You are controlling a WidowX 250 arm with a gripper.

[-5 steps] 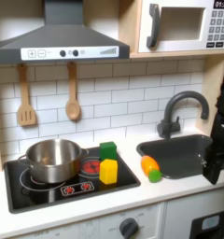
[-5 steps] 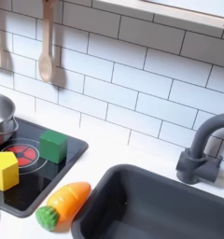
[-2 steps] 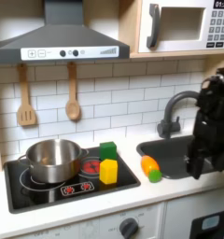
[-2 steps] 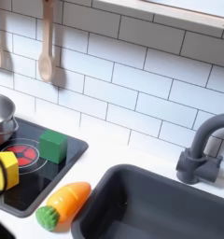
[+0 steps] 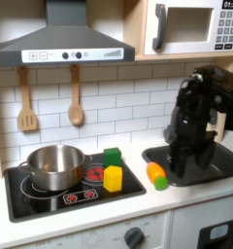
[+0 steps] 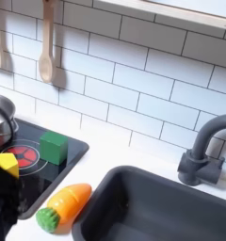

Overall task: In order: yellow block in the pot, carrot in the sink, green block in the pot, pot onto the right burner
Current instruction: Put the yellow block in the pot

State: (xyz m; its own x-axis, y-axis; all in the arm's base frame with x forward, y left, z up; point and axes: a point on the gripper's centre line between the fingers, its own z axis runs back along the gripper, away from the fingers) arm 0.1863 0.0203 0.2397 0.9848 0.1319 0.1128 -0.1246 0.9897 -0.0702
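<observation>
In the first exterior view the steel pot (image 5: 54,165) stands on the left burner. The green block (image 5: 112,156) and the yellow block (image 5: 113,178) sit on the stove to its right. The orange carrot (image 5: 157,175) lies on the white counter between stove and sink (image 5: 221,161). My black arm hangs over the sink, its gripper (image 5: 183,167) low, just right of the carrot; its jaws are too dark to read. In the second exterior view I see the carrot (image 6: 64,205), green block (image 6: 55,147), sink (image 6: 153,202) and yellow block (image 6: 7,162), the last partly behind a dark blur.
A wooden spatula (image 5: 26,102) and spoon (image 5: 76,97) hang on the tiled wall behind the stove. A range hood (image 5: 60,44) and microwave (image 5: 191,27) sit overhead. The dark faucet (image 6: 204,151) stands at the sink's back.
My arm has swung from the first exterior view's right edge leftward over the sink, towards the carrot. A dark blur has grown at the second exterior view's lower left, covering part of the yellow block.
</observation>
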